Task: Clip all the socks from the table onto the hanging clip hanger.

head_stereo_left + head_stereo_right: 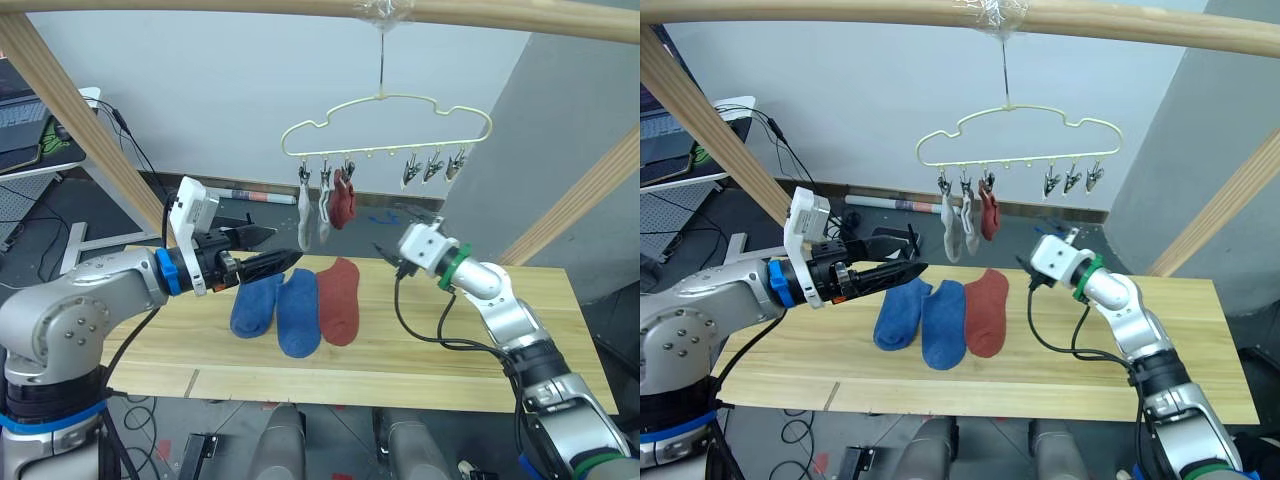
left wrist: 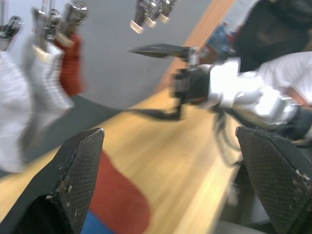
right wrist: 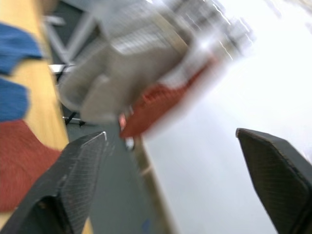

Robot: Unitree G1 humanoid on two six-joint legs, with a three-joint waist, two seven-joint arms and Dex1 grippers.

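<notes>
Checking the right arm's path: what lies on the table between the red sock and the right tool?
Only bare table planks: in the left eye view the red sock lies flat and the open right tool hovers apart, nothing between them.

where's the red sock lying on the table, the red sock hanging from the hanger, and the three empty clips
red fabric ankle sock on the table [image 1: 338,300]: left eye view, mid-body.
red fabric sock hanging from the pale yellow wire hanger [image 1: 344,203]: left eye view, mid-body.
three empty metal clips [image 1: 432,168]: left eye view, middle clip.

wooden frame pole [image 1: 300,8] overhead; laptop [image 1: 20,115] on side desk [image 1: 45,160].
</notes>
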